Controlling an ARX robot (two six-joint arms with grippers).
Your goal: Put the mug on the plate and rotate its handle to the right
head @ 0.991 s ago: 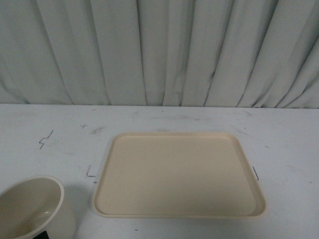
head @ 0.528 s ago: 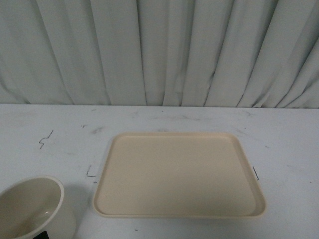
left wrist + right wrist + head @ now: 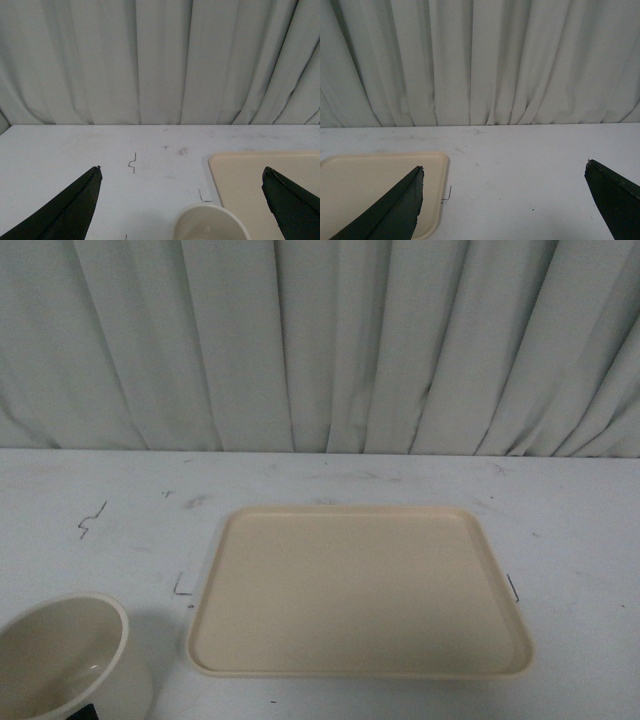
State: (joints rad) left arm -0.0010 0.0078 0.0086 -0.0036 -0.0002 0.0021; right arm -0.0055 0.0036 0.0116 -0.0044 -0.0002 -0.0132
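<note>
Left wrist view: left gripper (image 3: 181,169), spread wide and gripping nothing, its two dark fingers (image 3: 70,212) framing the white table (image 3: 60,150). Ahead of it, on the table, the mug (image 3: 210,223): cream-white, upright, mouth upward, only rim and inner wall in sight; just beside it, one rounded corner of the plate (image 3: 265,185). Front view, left to right. At the near left corner, the mug (image 3: 62,655): stands on the table (image 3: 580,530), off the plate, cut by the picture's edge; bears a small black patch (image 3: 88,711) on its near side, too cropped to identify. Farther back, a thin dark squiggle (image 3: 92,520) on the tabletop. Next, a small bracket mark (image 3: 182,587) close by the plate's left rim. From centre to right, the plate (image 3: 360,590): beige, rectangular, with rounded corners and a low raised rim; lies flat on the table, near the mug yet apart from it. At its right rim, a second short mark (image 3: 513,587). Behind everything, a pale pleated curtain (image 3: 320,340). Right wrist view: right gripper (image 3: 503,165), likewise spread wide and holding nothing, dark fingers (image 3: 390,212) at either side; a corner of the plate (image 3: 370,190) partly behind one finger, white tabletop between the two.
</note>
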